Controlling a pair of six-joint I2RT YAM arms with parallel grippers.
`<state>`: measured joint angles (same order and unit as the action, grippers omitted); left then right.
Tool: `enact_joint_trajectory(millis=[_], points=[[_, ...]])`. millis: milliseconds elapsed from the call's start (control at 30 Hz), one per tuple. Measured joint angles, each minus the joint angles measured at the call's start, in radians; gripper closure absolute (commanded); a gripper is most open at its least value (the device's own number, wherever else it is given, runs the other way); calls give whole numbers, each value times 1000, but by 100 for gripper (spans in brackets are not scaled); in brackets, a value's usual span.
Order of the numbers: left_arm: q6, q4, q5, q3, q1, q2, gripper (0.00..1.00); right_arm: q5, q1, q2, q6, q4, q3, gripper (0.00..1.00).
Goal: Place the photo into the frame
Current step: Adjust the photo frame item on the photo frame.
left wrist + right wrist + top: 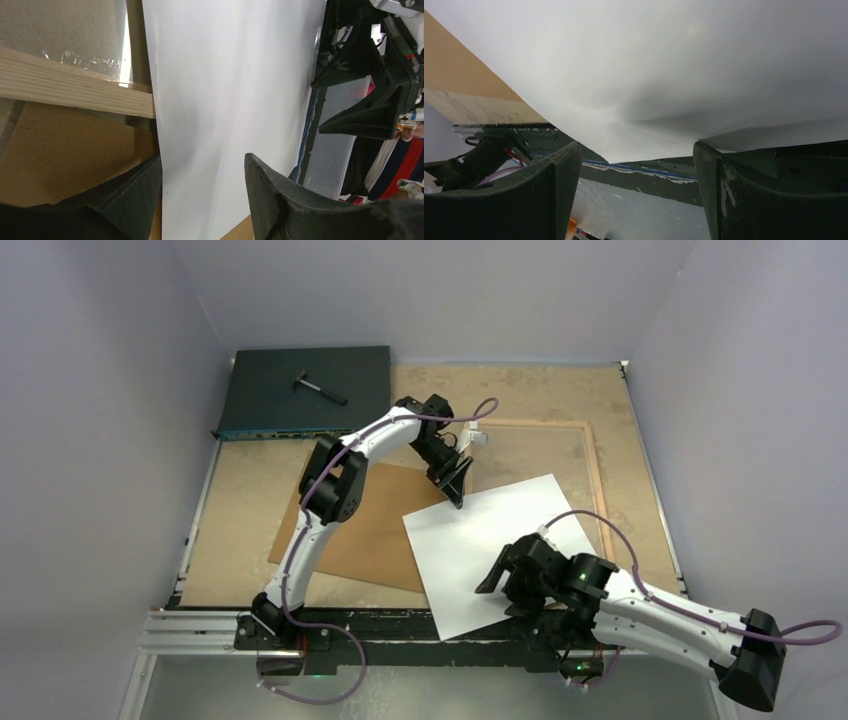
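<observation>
The photo (500, 550) lies white back up in the middle of the table, turned at an angle, its near corner over the table's front edge. It partly covers the frame (592, 455), which lies light wood back up at the right, pane showing. My left gripper (456, 485) is open just over the photo's far left corner. In the left wrist view the photo (230, 100) runs between the open gripper (202, 165), with the frame's wood bar (75, 87) to the left. My right gripper (500, 575) is open over the photo's near part; in the right wrist view it (636, 150) is empty, with the photo (664, 65) ahead.
A plain brown backing board (370, 530) lies left of the photo and partly under it. A dark flat box (300, 390) with a small tool (320, 386) on it sits at the back left. A black rail (400, 628) runs along the table's front edge. Grey walls close both sides.
</observation>
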<state>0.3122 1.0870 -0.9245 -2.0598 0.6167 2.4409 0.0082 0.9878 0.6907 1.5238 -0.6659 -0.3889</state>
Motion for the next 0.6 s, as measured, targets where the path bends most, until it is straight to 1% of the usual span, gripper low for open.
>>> enact_joint_trajectory(millis=[333, 433, 600], points=[[25, 49, -39, -36, 0, 0, 55, 0, 0, -6, 1, 8, 2, 17], [39, 71, -49, -37, -1, 0, 62, 0, 0, -6, 1, 8, 2, 17], [50, 108, -69, -37, -2, 0, 67, 0, 0, -6, 1, 11, 2, 17]])
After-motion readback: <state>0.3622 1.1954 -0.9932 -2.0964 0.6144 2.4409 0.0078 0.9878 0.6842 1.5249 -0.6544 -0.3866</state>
